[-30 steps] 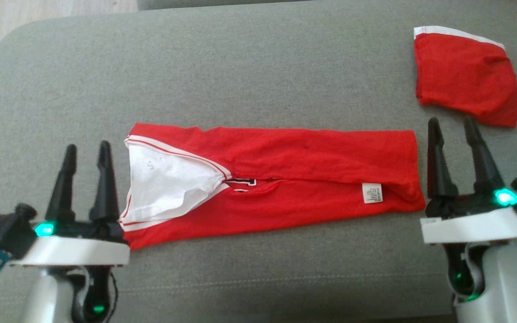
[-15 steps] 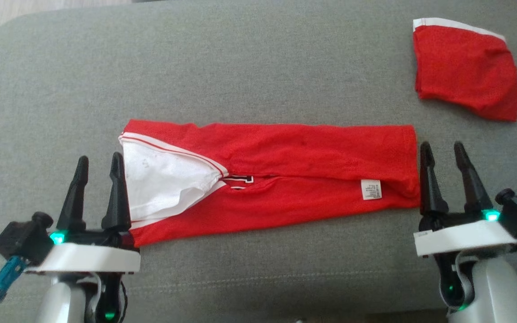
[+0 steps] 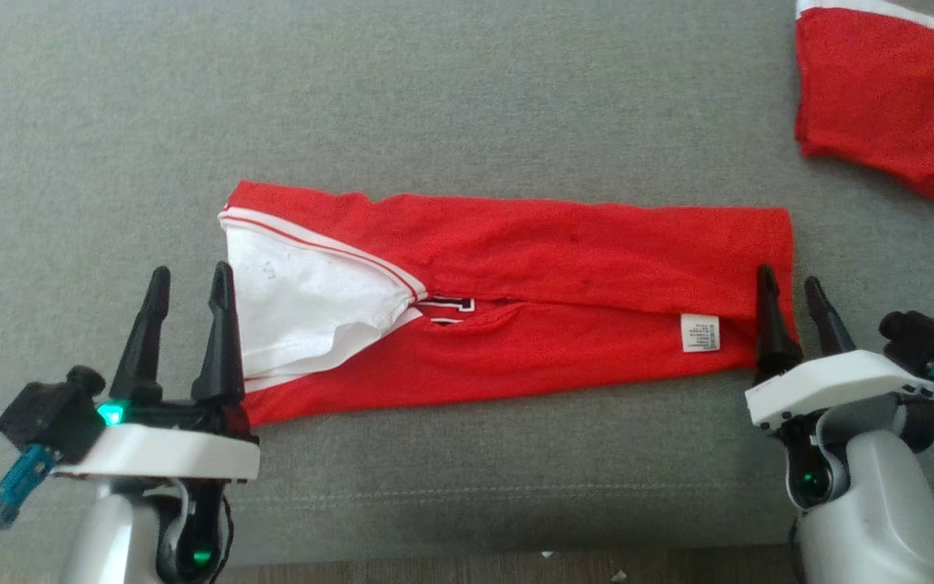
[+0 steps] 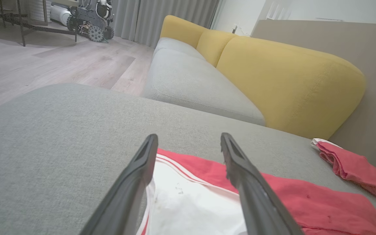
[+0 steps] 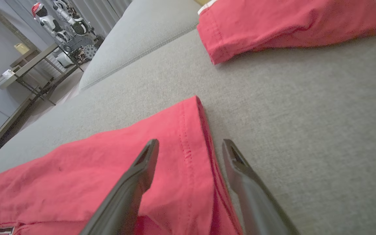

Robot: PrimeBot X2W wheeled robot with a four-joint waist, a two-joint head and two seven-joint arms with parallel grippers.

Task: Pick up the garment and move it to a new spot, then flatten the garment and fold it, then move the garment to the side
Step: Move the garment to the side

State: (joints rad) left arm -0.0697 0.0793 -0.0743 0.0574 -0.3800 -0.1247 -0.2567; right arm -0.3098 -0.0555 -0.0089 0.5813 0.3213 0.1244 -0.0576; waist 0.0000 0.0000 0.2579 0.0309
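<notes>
The garment [image 3: 532, 268] is a red jersey with white trim, folded into a long strip across the grey cushion [image 3: 434, 105]. Its white inner side [image 3: 297, 308] shows at the left end, and a white label [image 3: 696, 332] sits near the right end. My left gripper [image 3: 189, 280] stands open at the strip's left end, with the trimmed edge [image 4: 188, 176] between its fingers. At the right end my right gripper [image 3: 787, 280] is open too, its fingers straddling the hemmed edge [image 5: 191, 143]. Neither gripper holds cloth.
A second folded red garment [image 3: 889, 105] lies at the far right of the cushion, also visible as a red bundle [image 5: 286, 26] ahead of the right gripper. A yellow sofa back [image 4: 289, 81] rises behind. The cushion's front edge [image 3: 467, 560] runs close below both arms.
The right gripper has come down over the hem at the strip's right end, while the left one has barely moved. The head camera has tilted down, shifting the whole scene.
</notes>
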